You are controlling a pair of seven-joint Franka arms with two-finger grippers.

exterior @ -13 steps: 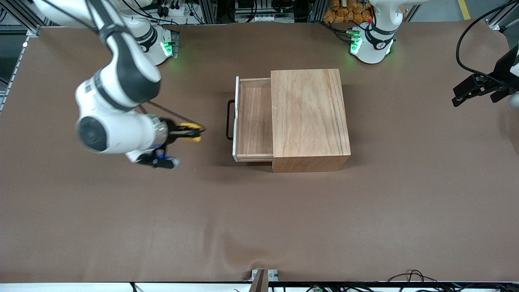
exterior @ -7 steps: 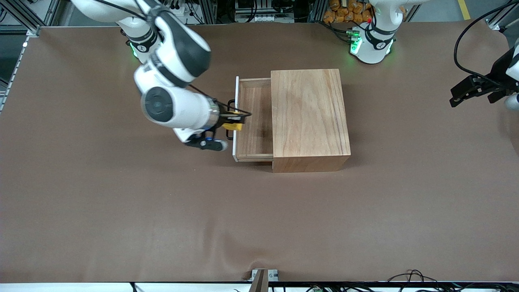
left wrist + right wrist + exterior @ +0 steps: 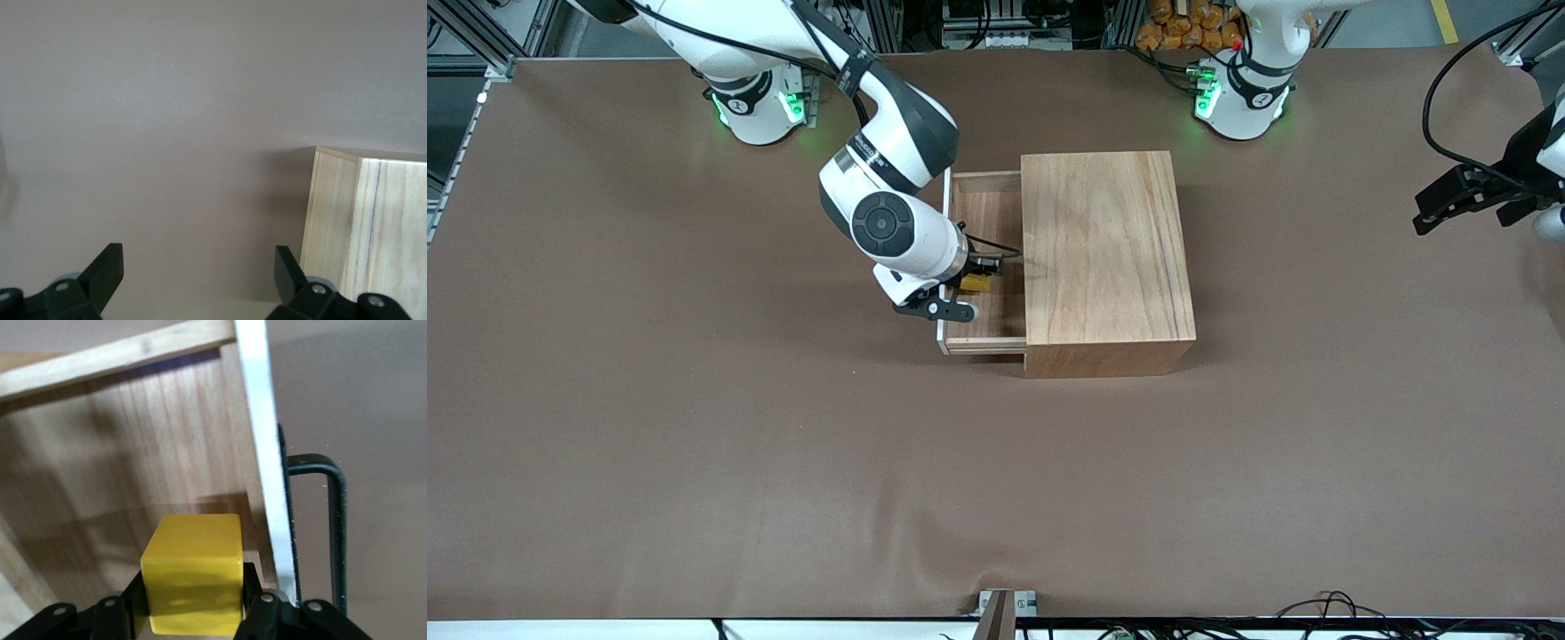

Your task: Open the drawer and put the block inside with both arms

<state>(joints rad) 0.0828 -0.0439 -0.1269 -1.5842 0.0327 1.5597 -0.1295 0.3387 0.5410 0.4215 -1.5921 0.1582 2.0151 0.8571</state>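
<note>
1. The drawer (image 3: 985, 267) stands pulled out of the wooden box (image 3: 1104, 258) toward the right arm's end of the table, its white front panel (image 3: 267, 453) and black wire handle (image 3: 327, 520) leading.
2. The right gripper (image 3: 980, 274) hangs over the open drawer, its fingers (image 3: 263, 607) closed on the block (image 3: 193, 573), one on each side of it.
3. The block, a bright yellow cube, sits between those fingers above the drawer's wooden floor, just beside the inner face of the front panel; it seems not to touch the floor, though the angle leaves that uncertain.
4. The left gripper (image 3: 199, 280) waits over bare table at the left arm's end, well apart from the box, with its fingers (image 3: 107, 270) spread wide and nothing between them.
5. In the left wrist view a corner of the wooden box shows on the brown table (image 3: 694, 462).
</note>
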